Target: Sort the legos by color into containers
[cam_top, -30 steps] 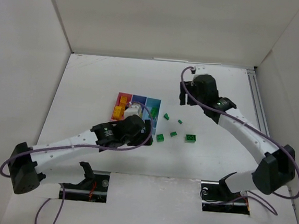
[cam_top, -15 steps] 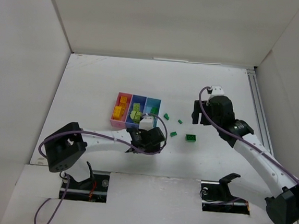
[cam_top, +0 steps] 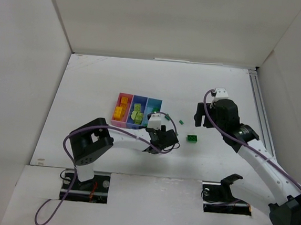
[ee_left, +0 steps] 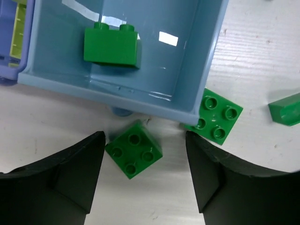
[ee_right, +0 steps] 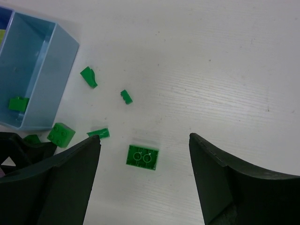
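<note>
Three joined bins stand mid-table: pink (cam_top: 121, 111) with orange-yellow bricks, purple-blue (cam_top: 137, 111) with lime ones, light blue (cam_top: 154, 106). In the left wrist view the light blue bin (ee_left: 197, 70) holds one dark green brick (ee_left: 112, 45). My left gripper (ee_left: 144, 173) is open low over the table, a green 2x2 brick (ee_left: 134, 149) between its fingers, untouched. A second 2x2 (ee_left: 214, 116) lies at the bin's corner. My right gripper (ee_right: 144, 178) is open, high above an upside-down green brick (ee_right: 143, 157), which also shows in the top view (cam_top: 192, 139).
Small green pieces lie loose right of the light blue bin (ee_right: 51, 89): a wedge (ee_right: 89, 76), a tiny piece (ee_right: 126, 96), a flat one (ee_right: 99, 133). The left gripper (cam_top: 165, 138) sits close to these. White walls enclose the table; a rail (cam_top: 260, 109) runs along its right side.
My left arm has swung right and nearer, off the bins, down to the green bricks in front of the light blue bin. My right gripper has moved nearer, over the green brick.
</note>
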`<state>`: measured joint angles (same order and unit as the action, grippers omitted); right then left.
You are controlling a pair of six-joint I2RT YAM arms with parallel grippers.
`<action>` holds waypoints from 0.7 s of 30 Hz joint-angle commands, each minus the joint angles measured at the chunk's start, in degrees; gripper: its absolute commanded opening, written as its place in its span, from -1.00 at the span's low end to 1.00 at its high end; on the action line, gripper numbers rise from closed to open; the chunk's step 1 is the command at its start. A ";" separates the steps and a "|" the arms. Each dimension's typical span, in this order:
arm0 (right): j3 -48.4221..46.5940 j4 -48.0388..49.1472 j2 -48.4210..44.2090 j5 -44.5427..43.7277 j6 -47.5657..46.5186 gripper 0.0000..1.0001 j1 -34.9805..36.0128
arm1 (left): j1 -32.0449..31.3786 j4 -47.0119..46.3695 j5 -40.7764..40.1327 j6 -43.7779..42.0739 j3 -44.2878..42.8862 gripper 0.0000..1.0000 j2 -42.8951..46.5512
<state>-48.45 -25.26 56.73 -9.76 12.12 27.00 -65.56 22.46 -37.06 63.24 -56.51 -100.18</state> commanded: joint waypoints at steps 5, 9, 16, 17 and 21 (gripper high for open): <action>0.55 2.76 -1.62 0.97 -0.61 0.62 -0.81 | -0.97 4.69 2.25 3.91 -0.71 -0.10 -2.83; 1.07 2.76 -1.62 0.97 -1.13 0.62 -0.81 | -3.69 5.48 3.75 4.52 -0.71 -0.43 -1.16; 1.60 3.28 -2.15 -0.26 -1.13 0.62 -1.86 | -6.33 11.28 4.28 6.01 -5.44 -0.61 0.15; 2.12 3.28 -2.15 -0.26 -1.13 0.62 -2.48 | -6.33 12.42 3.49 6.01 -6.32 -0.61 0.68; 3.44 5.04 -2.15 1.31 -1.66 0.65 -3.97 | -6.33 14.19 1.46 4.97 -9.40 -0.61 6.90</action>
<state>-45.89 -24.27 55.55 -9.13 11.38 24.27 -71.92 32.01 -34.46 67.99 -62.48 -100.40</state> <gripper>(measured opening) 0.821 0.403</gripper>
